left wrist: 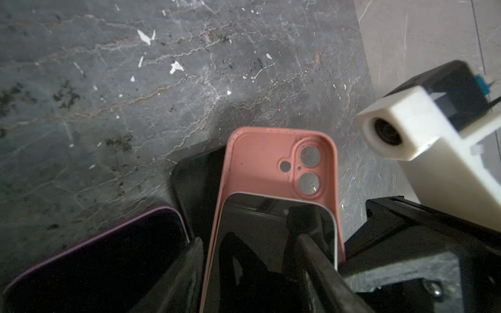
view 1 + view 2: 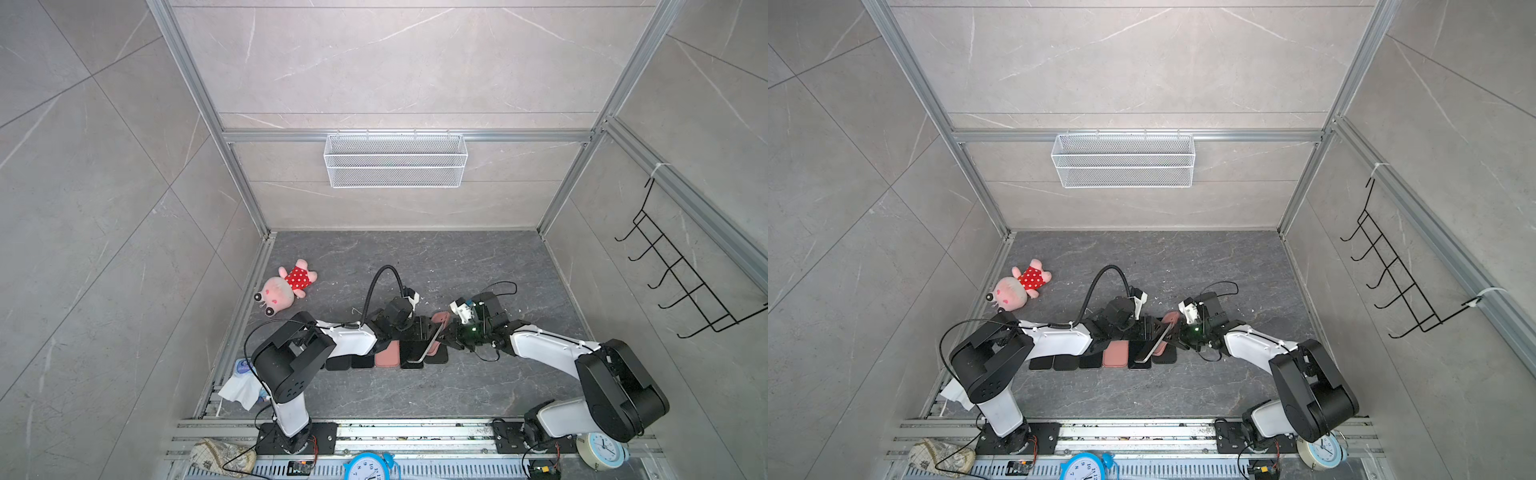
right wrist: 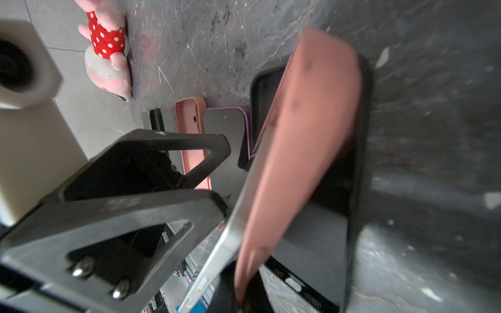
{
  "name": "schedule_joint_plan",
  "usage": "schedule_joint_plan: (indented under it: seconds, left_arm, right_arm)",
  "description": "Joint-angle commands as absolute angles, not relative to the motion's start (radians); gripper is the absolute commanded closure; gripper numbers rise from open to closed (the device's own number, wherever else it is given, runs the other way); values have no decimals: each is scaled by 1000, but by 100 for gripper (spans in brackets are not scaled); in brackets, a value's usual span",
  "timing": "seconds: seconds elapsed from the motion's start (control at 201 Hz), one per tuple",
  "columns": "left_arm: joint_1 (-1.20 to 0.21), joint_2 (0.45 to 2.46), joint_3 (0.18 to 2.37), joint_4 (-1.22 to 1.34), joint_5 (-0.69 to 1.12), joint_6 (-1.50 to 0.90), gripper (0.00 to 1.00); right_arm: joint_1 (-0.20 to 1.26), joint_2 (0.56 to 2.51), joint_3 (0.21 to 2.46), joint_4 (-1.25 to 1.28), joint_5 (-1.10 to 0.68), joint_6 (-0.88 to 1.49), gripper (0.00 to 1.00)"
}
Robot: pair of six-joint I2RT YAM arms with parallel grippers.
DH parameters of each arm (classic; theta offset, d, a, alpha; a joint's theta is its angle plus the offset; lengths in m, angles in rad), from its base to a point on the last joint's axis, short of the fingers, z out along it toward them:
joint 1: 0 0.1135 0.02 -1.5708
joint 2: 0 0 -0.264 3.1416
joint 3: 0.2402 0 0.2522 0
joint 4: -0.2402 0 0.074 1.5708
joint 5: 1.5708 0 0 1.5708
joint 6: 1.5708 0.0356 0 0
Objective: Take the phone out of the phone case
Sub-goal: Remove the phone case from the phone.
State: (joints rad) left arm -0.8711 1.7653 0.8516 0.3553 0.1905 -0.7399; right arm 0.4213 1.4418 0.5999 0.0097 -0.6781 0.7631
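Looking down in both top views, can make out the phone (image 2: 427, 345) (image 2: 1156, 343) only as a thin slanted slab raised over a row of handsets (image 2: 365, 360) on the dark table (image 2: 415, 257), mid-table, between left gripper (image 2: 417, 328) and right gripper (image 2: 446, 338); cannot read either grip from there. Turning to the left wrist view, get the detail: phone (image 1: 271, 238) part-way out of the pink phone case (image 1: 260, 160), baring the case's inner back and both lens cut-outs; glossy black screen, pale metal rim, mirroring the fingers. Find left gripper (image 1: 249, 241) with fingers part-spread, one over the phone's screen; cannot tell about any actual squeeze. Switching to the right wrist view, see instead the case's outer back (image 3: 306, 135), smudged, standing off the phone's silver edge (image 3: 233, 230), above a black case (image 3: 357, 162) lying flat. Put right gripper as closed tight, pinching the pink case's near end. Spot plush pig (image 3: 108, 54) well apart by the wall, only here and from overhead.
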Motion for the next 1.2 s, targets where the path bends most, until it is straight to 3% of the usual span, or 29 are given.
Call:
schedule_joint_plan:
  seconds: [0.0, 0.638, 0.991, 1.191]
  left_arm:
    - [-926, 1770, 858, 284, 233, -690, 40]
    - [-1066, 1633, 942, -146, 75, -420, 35]
    - [-1094, 1574, 952, -284, -127, -453, 36]
    - [-1097, 1575, 944, -348, -131, -462, 36]
  right_arm:
    - [434, 1442, 642, 101, -763, 720, 100]
    - [428, 1460, 656, 52, -767, 683, 100]
    - [426, 1456, 675, -2, -743, 649, 100]
    - [426, 1462, 694, -35, -740, 627, 100]
